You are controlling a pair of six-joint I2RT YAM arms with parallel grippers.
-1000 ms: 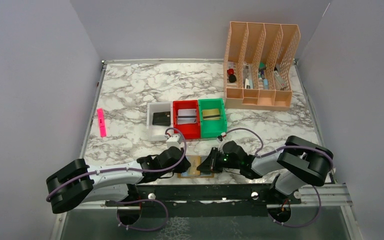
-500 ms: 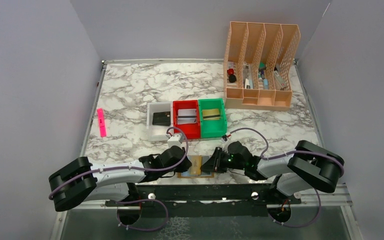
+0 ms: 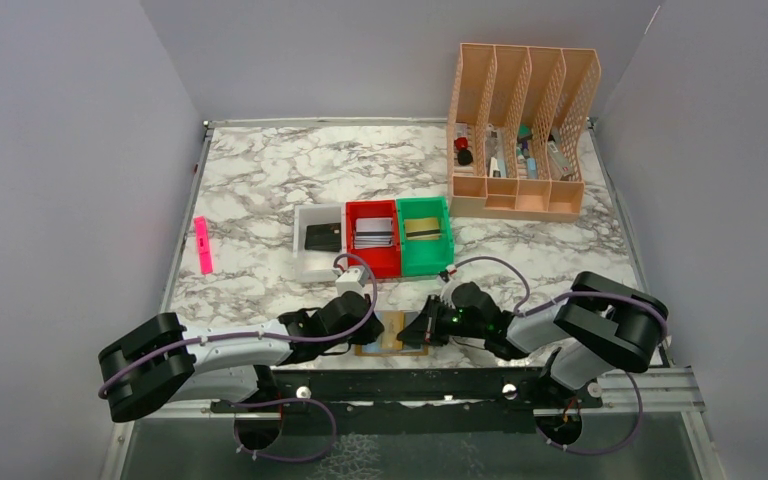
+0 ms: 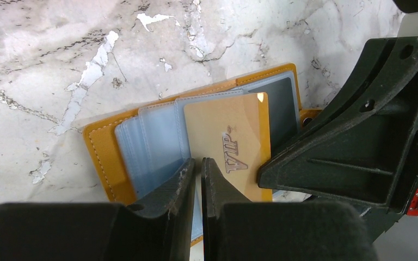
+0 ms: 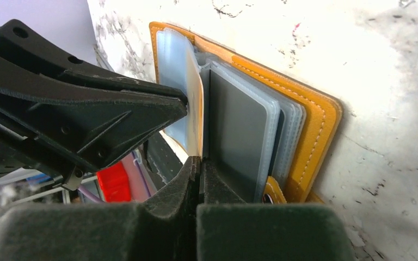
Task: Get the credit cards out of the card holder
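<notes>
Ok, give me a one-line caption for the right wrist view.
Right gripper shut on the gold card edge at the open card holder, left gripper pinching its clear sleeves.

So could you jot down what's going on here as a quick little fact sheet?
card holder: lying open on the marble table, clear sleeves fanned
gold card: marked VIP, among the sleeves
right tool: shut on the gold card's edge
left tool: jaws nearly together at the sleeves; grip unclear
behind: white bin, red bin, green bin, each with something flat inside
</notes>
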